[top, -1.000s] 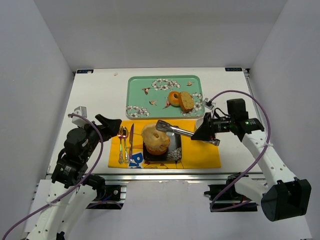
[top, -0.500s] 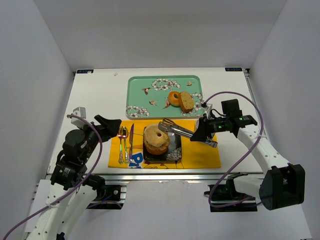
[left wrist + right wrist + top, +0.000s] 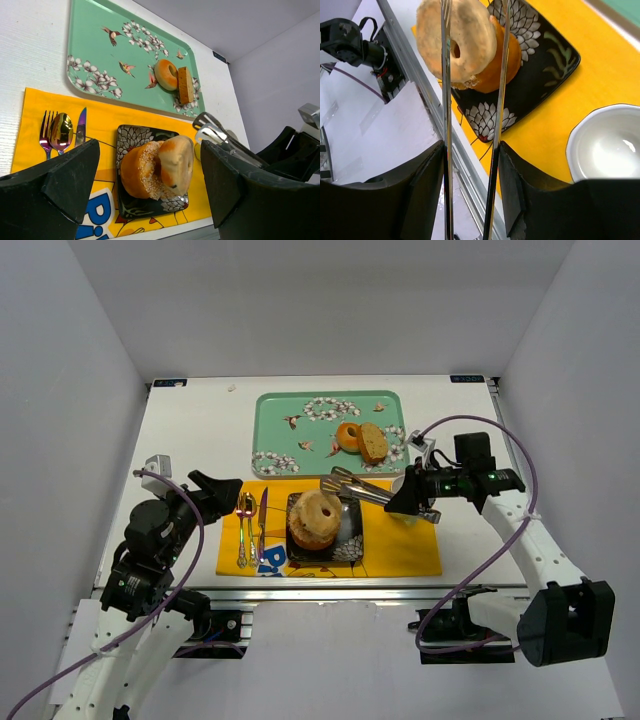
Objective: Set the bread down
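The bread, a pale bagel (image 3: 322, 510) (image 3: 177, 162) (image 3: 457, 40), rests on the black flowered plate (image 3: 350, 547) (image 3: 131, 137) (image 3: 545, 50). It lies on top of a sugared doughnut (image 3: 140, 170) (image 3: 502, 67). My right gripper (image 3: 405, 502) (image 3: 470, 150) is shut on metal tongs (image 3: 360, 490) (image 3: 215, 134) (image 3: 497, 125). The tongs' arms are spread, and their tips hover just past the bagel's far right side. My left gripper (image 3: 215, 490) (image 3: 149, 150) hangs open to the left of the plate, holding nothing.
A green flowered tray (image 3: 280, 410) (image 3: 100, 50) behind holds a small doughnut (image 3: 348, 435) (image 3: 166, 74) and a bread slice (image 3: 373, 443) (image 3: 185, 85). The plate sits on a yellow placemat (image 3: 400, 550). Cutlery (image 3: 250, 525) (image 3: 60, 131) lies left of it and a pale cup (image 3: 605, 145) right.
The tongs have spread apart and let go of the bagel, which now lies on top of the doughnut on the plate. The right arm has drawn back slightly toward the tray. The left arm stayed still.
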Available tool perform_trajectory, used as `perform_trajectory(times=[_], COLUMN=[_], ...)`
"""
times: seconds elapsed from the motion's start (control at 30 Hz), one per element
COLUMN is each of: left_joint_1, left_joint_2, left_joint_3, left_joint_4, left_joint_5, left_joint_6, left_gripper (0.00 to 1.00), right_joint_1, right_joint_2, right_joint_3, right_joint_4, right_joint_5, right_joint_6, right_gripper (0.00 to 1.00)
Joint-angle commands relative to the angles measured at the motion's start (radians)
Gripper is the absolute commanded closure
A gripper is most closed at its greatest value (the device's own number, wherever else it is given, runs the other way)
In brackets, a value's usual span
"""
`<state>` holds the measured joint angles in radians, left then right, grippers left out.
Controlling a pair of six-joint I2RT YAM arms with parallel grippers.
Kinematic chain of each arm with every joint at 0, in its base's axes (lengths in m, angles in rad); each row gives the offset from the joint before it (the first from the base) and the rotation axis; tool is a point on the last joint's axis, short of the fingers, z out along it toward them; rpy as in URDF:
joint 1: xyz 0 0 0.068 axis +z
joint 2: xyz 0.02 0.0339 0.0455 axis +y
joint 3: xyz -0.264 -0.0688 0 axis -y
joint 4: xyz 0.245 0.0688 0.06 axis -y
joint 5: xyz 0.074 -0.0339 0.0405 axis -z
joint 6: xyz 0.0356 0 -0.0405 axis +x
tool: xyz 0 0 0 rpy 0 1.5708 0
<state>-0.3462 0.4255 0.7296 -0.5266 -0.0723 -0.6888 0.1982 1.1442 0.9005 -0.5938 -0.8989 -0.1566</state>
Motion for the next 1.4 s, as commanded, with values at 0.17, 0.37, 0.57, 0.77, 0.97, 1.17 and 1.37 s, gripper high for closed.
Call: perform_trajectory(times=[0.17, 0.37, 0.57, 0.77, 0.97, 1.17, 1.37], left_joint_1=[-0.002, -0.002, -0.002, -0.002, -0.002, -0.002, -0.002], left_joint_2=[0.004, -0.001, 0.002, 0.001, 0.001, 0.022, 0.076], left_joint_3=[0.011, 0.016, 0.01, 0.001, -0.013, -0.032, 0.0], left_joint_4=[-0.006, -0.012, 0.007, 0.02, 0.033, 0.073, 0.073], left_joint_5=[-0.011, -0.015, -0.006, -0.001, 0.006, 0.028, 0.048], left_joint_6=[0.006, 0.006, 0.006, 0.008, 0.006, 0.006, 0.029], left_gripper=[0.1, 0.1, 0.1, 0.09, 0.09, 0.09, 0.1], right_joint_1=[-0.017, -0.095, -0.253, -0.402, -0.471, -0.482, -0.482], right_joint_2=[-0.046, -0.058, 0.005, 0.064, 0.078, 0.103, 0.264], right_joint_3=[0.063, 0.064, 0.138, 0.15, 0.104, -0.101, -0.153], right_joint_4=[0.052, 0.164, 0.181, 0.184, 0.202, 0.441, 0.546], right_joint_5=[-0.052, -0.037, 0.029, 0.152, 0.366, 0.575, 0.681], right_joint_6=[0.025, 0.135, 0.131, 0.062, -0.014, -0.067, -0.034], right_gripper=[0.5, 0.74, 0.94, 1.0, 0.98, 0.95, 0.92])
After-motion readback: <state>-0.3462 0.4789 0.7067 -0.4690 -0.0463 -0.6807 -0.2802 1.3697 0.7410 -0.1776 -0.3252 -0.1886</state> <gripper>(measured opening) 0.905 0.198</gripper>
